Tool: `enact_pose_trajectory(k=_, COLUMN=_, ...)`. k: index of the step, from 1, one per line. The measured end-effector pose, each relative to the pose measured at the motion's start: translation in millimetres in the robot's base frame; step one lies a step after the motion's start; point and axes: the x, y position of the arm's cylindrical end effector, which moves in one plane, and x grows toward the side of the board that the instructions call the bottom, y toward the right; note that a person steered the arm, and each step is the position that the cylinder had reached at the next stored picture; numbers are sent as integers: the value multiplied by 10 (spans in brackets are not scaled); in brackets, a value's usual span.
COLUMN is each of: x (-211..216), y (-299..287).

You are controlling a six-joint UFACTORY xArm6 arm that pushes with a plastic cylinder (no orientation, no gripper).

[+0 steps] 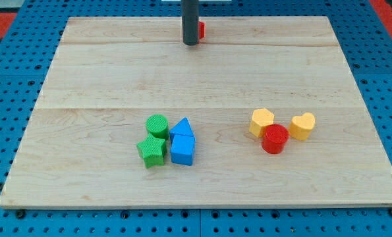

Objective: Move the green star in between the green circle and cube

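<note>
Sitting just below the green circle (157, 124) and touching it, with the blue cube (182, 149) close on the view's right: the green star (151, 151) (not yet between them). Hovering low, far from the green star, near the board's top edge beside a red block (201, 29): my tip (190, 43), a plain rod, no fingers to open or close. No writing showing anywhere.
</note>
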Motion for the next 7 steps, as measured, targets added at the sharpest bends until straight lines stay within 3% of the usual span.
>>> enact_pose_trajectory(k=1, x=619, y=-688)
enact_pose_trajectory(k=2, x=1594, y=-1159)
enact_pose_trajectory(k=4, x=3199, y=-1606)
enact_pose_trajectory(k=5, x=3274, y=-912)
enact_pose_trajectory(k=7, x=2559, y=-803)
